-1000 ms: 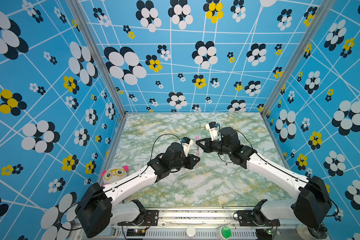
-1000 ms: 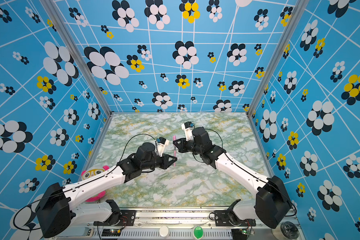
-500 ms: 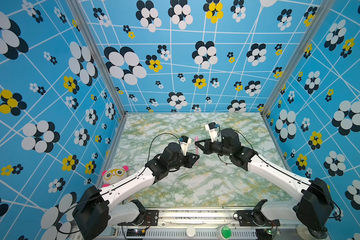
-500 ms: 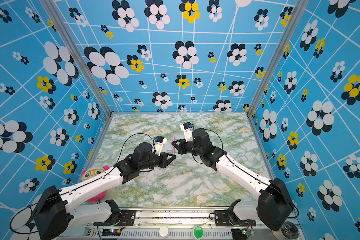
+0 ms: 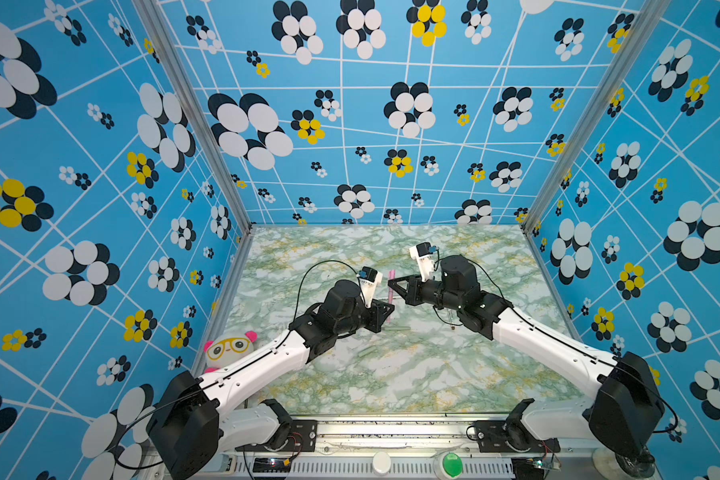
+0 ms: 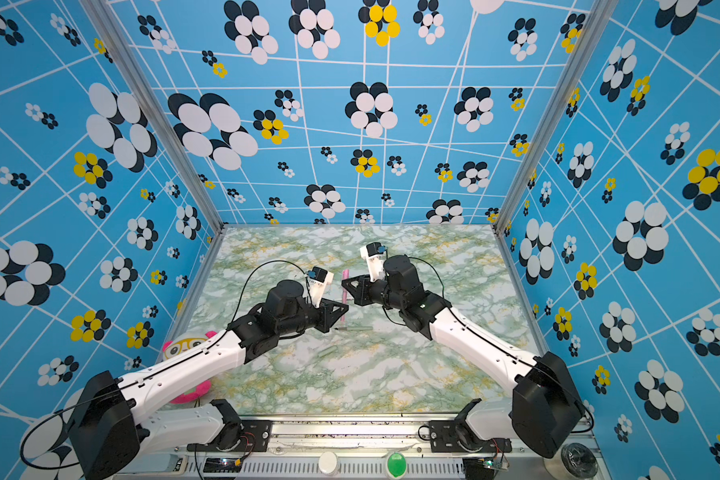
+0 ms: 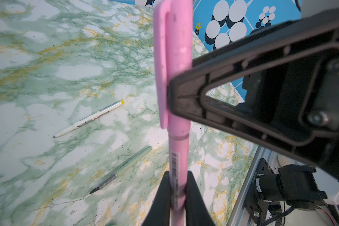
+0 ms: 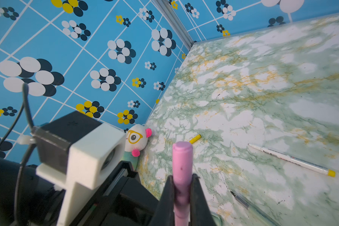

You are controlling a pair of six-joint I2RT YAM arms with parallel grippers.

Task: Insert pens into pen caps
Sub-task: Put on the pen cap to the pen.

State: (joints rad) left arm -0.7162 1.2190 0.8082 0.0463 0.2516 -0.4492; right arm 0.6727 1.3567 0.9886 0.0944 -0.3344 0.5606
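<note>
Near side: left gripper (image 7: pixel 177 177) clamped low on the pink pen (image 7: pixel 178 154) barrel, held aloft. Far end: right gripper (image 8: pixel 181 181) pinching the pink cap (image 7: pixel 172 58), which looks seated. Light, stiff, slick plastic; I'd grip mid-barrel and push axially, or it may slide in the pads.

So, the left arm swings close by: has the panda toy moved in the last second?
No. The panda toy sits unchanged against the table edge.
</note>
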